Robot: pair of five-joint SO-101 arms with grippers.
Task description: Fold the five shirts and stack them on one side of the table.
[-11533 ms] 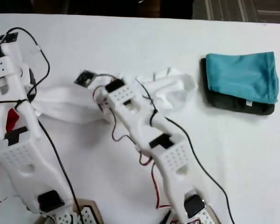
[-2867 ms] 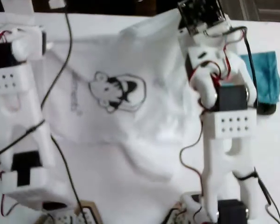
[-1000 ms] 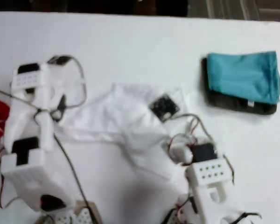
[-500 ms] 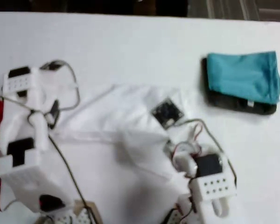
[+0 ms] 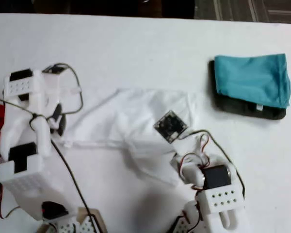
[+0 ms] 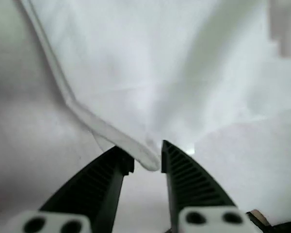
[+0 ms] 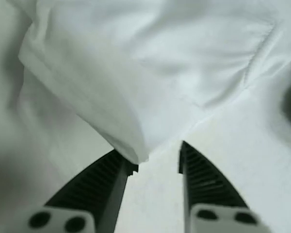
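The white shirt (image 5: 131, 121) lies a bit crumpled in the middle of the table (image 5: 136, 43). The left gripper (image 6: 146, 154) is open just a little, with the shirt's hem at its tips. The right gripper (image 7: 156, 156) is open wider by a shirt corner. At the right, a folded teal shirt (image 5: 252, 77) sits on a dark shirt (image 5: 242, 109).

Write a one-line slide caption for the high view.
White shirt lies crumpled between left arm and right arm; folded teal shirt atop dark garment aside.
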